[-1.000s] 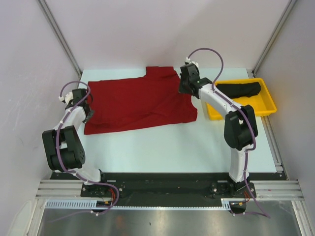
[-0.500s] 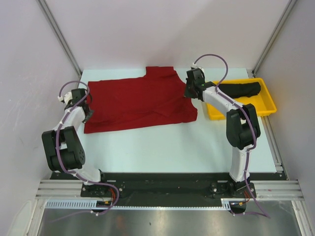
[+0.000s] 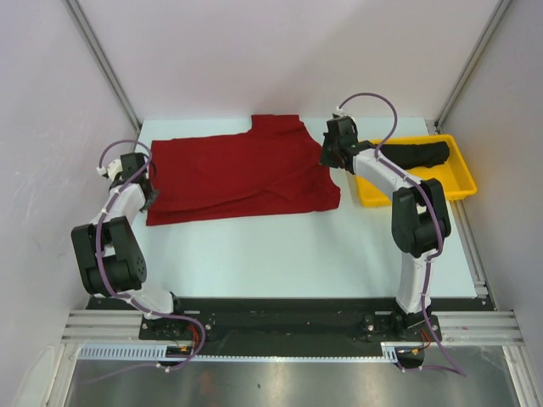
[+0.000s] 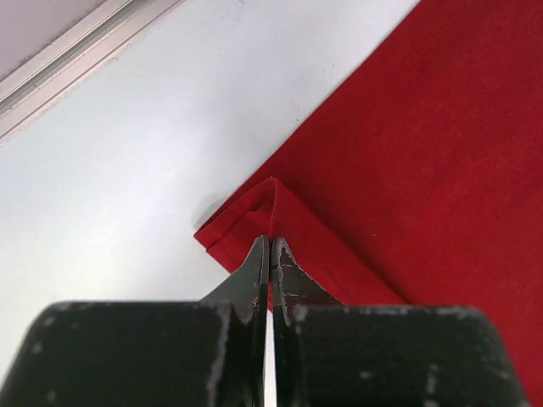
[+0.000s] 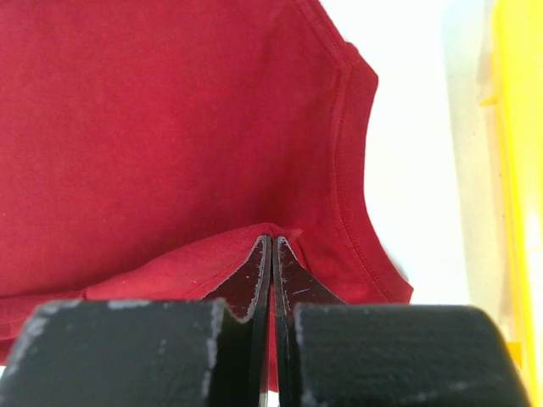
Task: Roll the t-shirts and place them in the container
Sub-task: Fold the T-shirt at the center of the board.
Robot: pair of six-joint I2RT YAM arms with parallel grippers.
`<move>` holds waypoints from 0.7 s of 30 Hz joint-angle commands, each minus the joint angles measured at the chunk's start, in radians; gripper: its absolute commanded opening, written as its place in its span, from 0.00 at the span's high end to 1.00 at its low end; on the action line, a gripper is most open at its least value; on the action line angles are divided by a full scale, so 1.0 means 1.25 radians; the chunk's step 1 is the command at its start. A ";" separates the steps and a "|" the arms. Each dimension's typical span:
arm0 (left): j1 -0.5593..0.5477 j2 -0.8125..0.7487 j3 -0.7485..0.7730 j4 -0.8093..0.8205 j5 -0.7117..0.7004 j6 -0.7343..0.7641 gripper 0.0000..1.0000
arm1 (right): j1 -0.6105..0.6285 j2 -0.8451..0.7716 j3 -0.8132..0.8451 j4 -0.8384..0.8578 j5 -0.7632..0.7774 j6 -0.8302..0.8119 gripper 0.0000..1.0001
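View from my station: a white table (image 3: 280, 250) lies before me. A shallow yellow tray (image 3: 466, 170) sits at its far right edge, slightly askew, and shows as a yellow strip in my right wrist view (image 5: 519, 170). Pale walls (image 3: 254, 51) enclose three sides. An aluminium rail (image 3: 102, 325) runs along the near edge.

Red t-shirt (image 4: 407, 127): cropped by the edges of both my wrist views.
Yellow tray (image 5: 517, 170): blurred, cut off at the right wrist view's edge.
Black t-shirt (image 3: 420, 154): one end hidden behind my right arm (image 3: 382, 174).
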 commanded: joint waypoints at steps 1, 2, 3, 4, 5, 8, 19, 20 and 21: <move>0.008 0.020 0.033 0.037 -0.008 -0.012 1.00 | -0.005 -0.003 0.022 0.033 -0.014 0.003 1.00; 0.008 0.021 0.033 0.039 -0.008 -0.012 1.00 | -0.005 0.004 0.023 0.038 -0.015 0.003 1.00; 0.008 0.023 0.035 0.042 -0.006 -0.012 1.00 | -0.005 0.009 0.027 0.038 -0.021 0.003 1.00; 0.009 0.032 0.037 0.042 -0.006 -0.012 1.00 | -0.004 0.012 0.032 0.038 -0.024 0.001 1.00; 0.009 0.036 0.038 0.042 -0.006 -0.012 1.00 | -0.005 0.016 0.038 0.039 -0.026 0.001 1.00; 0.013 0.056 0.047 0.045 -0.006 -0.011 1.00 | -0.005 0.036 0.067 0.040 -0.031 -0.002 1.00; 0.019 0.136 0.111 0.088 0.062 0.027 0.75 | -0.013 0.144 0.195 -0.008 -0.039 -0.005 0.97; 0.020 0.144 0.118 0.088 0.073 0.027 0.72 | -0.015 0.155 0.201 -0.010 -0.036 -0.006 0.93; 0.021 0.151 0.131 0.089 0.087 0.033 0.69 | -0.019 0.159 0.206 -0.011 -0.039 -0.006 0.90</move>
